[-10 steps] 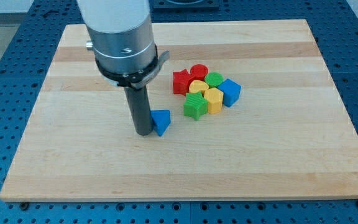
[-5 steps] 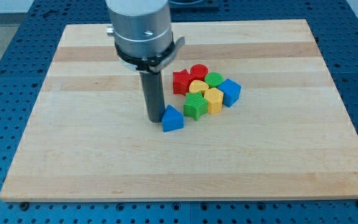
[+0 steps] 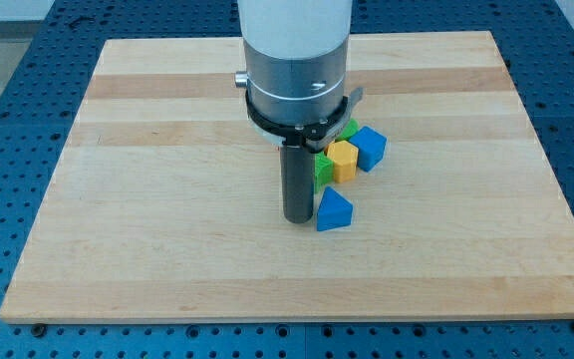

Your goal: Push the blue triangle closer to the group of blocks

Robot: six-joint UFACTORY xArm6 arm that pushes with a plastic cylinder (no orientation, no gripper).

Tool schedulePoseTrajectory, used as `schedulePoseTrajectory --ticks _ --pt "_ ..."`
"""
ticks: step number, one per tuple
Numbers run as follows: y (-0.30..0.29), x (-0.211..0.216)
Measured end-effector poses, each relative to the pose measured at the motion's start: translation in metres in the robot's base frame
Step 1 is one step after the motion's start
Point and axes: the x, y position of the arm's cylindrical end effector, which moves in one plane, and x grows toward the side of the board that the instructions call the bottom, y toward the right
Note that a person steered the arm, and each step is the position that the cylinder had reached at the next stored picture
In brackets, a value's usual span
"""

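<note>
Hanging straight down from the view's top — white upper housing, then a broad silver cylinder ringed by a dark collar, narrowing into the straight dark rod. Standing upright, no tilt showing. My tip (image 3: 298, 218) resting at the rod's lower end, down on the counter (image 3: 147, 229) — sitting near the view's middle.

Tip: my tip (image 3: 297, 218) sits touching the triangle's left side.
Triangle: blue triangle (image 3: 334, 211) lies just below the block group (image 3: 352, 152).
Counter: the counter (image 3: 147, 229) carries all.
</note>
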Motion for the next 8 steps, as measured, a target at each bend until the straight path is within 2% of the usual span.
schedulePoseTrajectory --ticks 1,3,6,8 --pt "0.012 0.002" --pt "0.07 0.002" --pt "0.091 0.038" --pt "0.116 0.028"
